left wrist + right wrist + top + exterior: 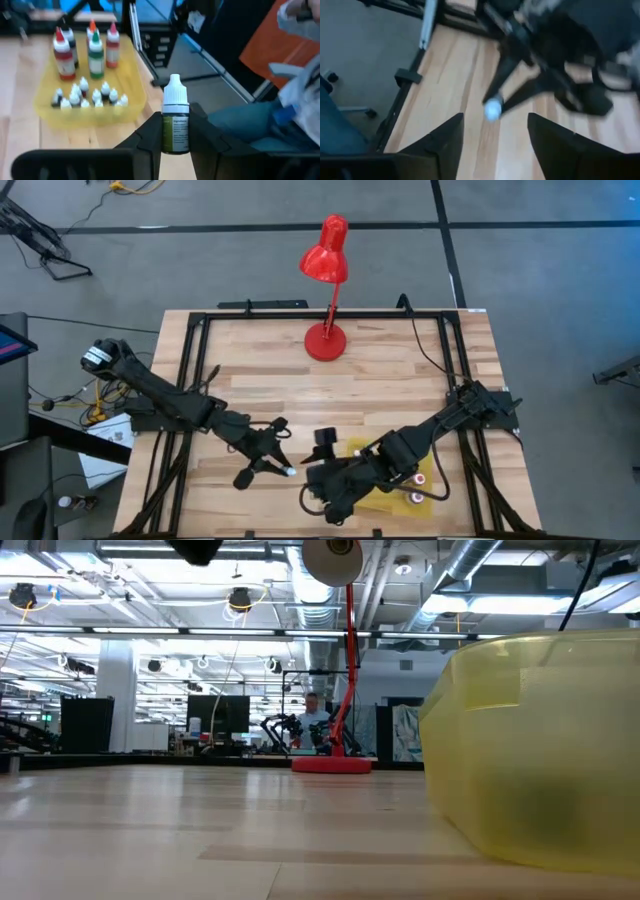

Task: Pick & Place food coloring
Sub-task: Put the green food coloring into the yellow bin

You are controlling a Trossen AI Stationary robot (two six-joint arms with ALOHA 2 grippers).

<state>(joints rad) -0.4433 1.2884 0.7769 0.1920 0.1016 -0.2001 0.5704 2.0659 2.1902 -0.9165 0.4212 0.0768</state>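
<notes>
My left gripper (pixel 283 468) hangs over the near middle of the table, shut on a tiny food coloring bottle (pixel 175 127) with a white cap and a dark olive label. A yellow tray (pixel 45 102) at the near right holds several more small pale-capped dropper bottles (pixel 90 97), which stand on its floor in front of taller squeeze bottles (pixel 95 52). My right gripper (pixel 495 150) is open above bare table to the left of the tray. It points toward the left gripper with nothing between its fingers. In its view the held bottle's cap (pixel 492 109) shows ahead. My left gripper pinches the bottle's labelled body (pixel 174 135) between its two fingers, one on either side. The white cap (pixel 175 92) and neck stick out beyond the fingers. The bottle is lifted clear of the table.
A red desk lamp stands on its round base (pixel 325 340) at the far middle of the table. Black frame rails (pixel 190 370) run along the table's left, right and far edges. Bare wood (pixel 300 395) lies between lamp and grippers. A seated person (pixel 295 95) shows beyond the table's edge.
</notes>
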